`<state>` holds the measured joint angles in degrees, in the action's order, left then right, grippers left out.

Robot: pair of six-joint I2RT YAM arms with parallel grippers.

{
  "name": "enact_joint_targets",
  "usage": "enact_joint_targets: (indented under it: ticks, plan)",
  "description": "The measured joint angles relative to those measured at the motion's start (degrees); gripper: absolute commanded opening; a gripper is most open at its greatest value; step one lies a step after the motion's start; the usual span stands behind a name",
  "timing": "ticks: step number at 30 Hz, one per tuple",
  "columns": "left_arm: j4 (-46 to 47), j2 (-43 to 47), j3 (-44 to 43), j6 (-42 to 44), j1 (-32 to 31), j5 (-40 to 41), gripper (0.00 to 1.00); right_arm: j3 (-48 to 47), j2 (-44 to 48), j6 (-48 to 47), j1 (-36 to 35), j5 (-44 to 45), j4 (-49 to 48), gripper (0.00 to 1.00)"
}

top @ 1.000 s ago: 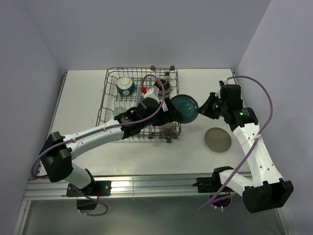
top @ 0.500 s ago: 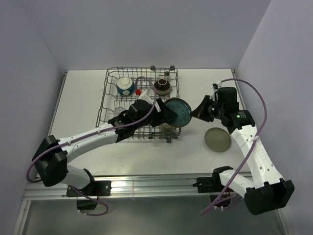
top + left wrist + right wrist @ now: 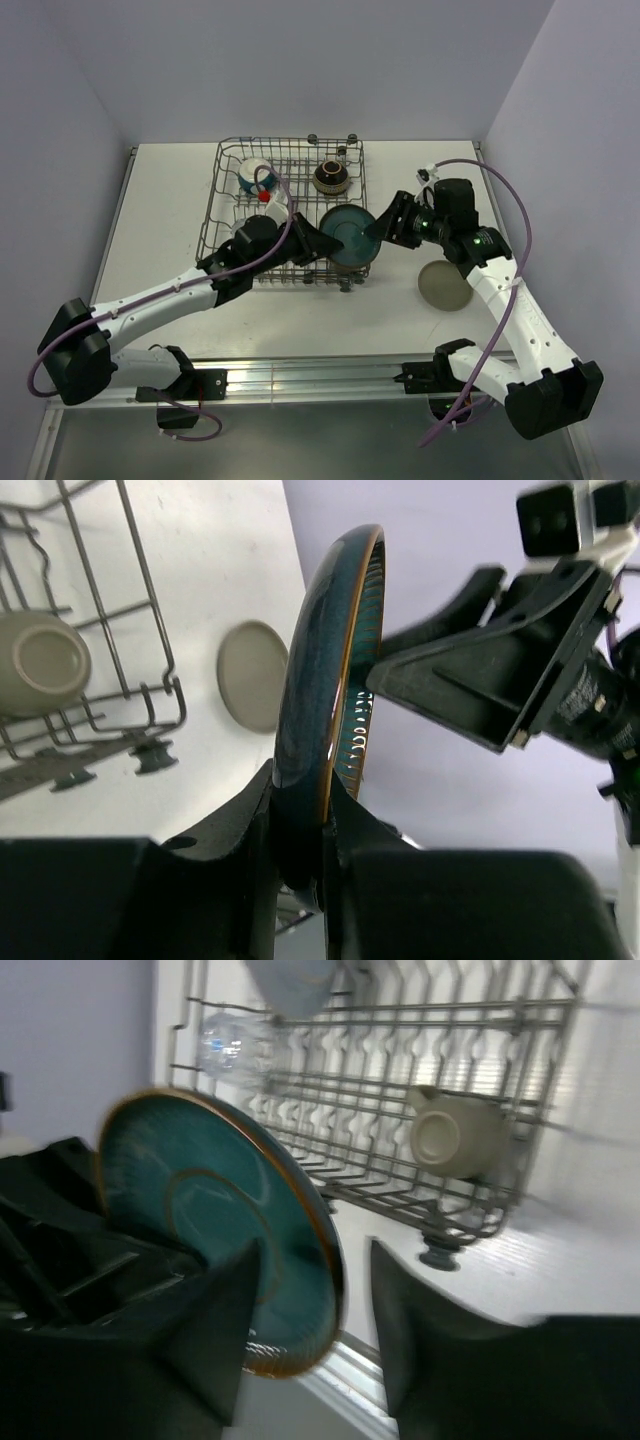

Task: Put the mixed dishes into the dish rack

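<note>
A teal plate (image 3: 349, 238) is held roughly flat over the front right corner of the dish rack (image 3: 212, 205). My left gripper (image 3: 318, 241) is shut on its rim; the left wrist view shows the plate (image 3: 328, 660) edge-on, pinched between the jaws (image 3: 300, 815). My right gripper (image 3: 378, 228) is open. In its own view its jaws (image 3: 315, 1310) straddle the plate's (image 3: 205, 1225) rim, with a gap beside the right finger (image 3: 440, 1340). In the rack are a teal bowl (image 3: 255, 176), a dark brown bowl (image 3: 331, 177), a clear glass (image 3: 225, 1045) and an olive-grey mug (image 3: 455, 1135).
A beige plate (image 3: 445, 285) lies flat on the white table to the right of the rack, under my right arm. The rack's wire rim and tines (image 3: 400, 1050) stand close beside the held plate. Walls close in the table at the back and both sides.
The teal plate has moved left, from beside the rack to over its front right corner. My left gripper has shut on the plate and my right gripper has opened.
</note>
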<state>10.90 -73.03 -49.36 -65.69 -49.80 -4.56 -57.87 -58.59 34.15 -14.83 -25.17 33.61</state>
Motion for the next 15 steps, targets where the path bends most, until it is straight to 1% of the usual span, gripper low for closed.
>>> enact_joint_targets:
  ticks: [3,5,11,12,15]
  plan:
    - [0.6,2.3,2.5,-0.1,-0.1,-1.7,0.00,0.8,0.0,0.7,-0.3,-3.9,-3.4,0.75]
    - [0.9,3.7,4.2,-0.2,0.3,-2.7,0.00,1.1,0.0,0.8,-0.6,-5.8,-4.8,0.76]
    - [3.5,6.7,7.8,-2.3,3.2,-6.1,0.00,3.3,0.9,1.5,-1.9,-12.5,-10.7,0.69]
    - [4.4,7.3,8.5,-2.8,3.6,-6.6,0.00,4.0,1.0,2.0,-1.9,-13.7,-11.8,0.66]
    - [6.3,8.5,9.7,-4.0,4.5,-8.3,0.00,5.5,1.3,3.1,-2.3,-16.8,-14.8,0.60]
